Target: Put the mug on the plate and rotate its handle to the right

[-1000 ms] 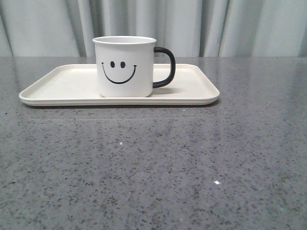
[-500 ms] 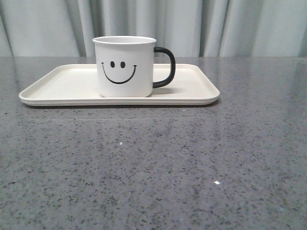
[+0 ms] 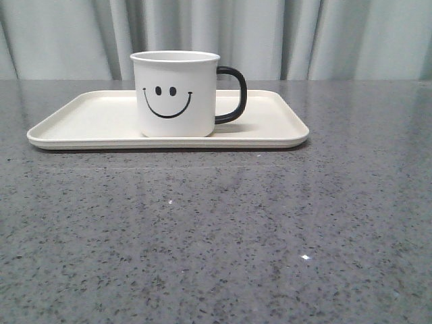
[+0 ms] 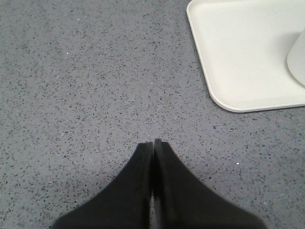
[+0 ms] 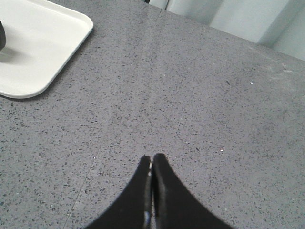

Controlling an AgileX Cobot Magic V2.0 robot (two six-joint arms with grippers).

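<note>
Standing on plate [image 3: 88,121], mug [image 3: 177,94] well apart from both closed grippers

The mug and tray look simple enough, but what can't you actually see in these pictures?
- Inside of the mug: the front view looks at it side-on, so its wall hides any contents.
- Mug in the left wrist view: cut off by the edge, only a sliver shows.
- Handle in the right wrist view: just a dark bit at the edge.
- Plate: its far rim behind the mug is hidden.

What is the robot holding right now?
Nothing. The left gripper and right gripper are both shut on nothing, over bare table. The mug stands alone on the plate.
</note>
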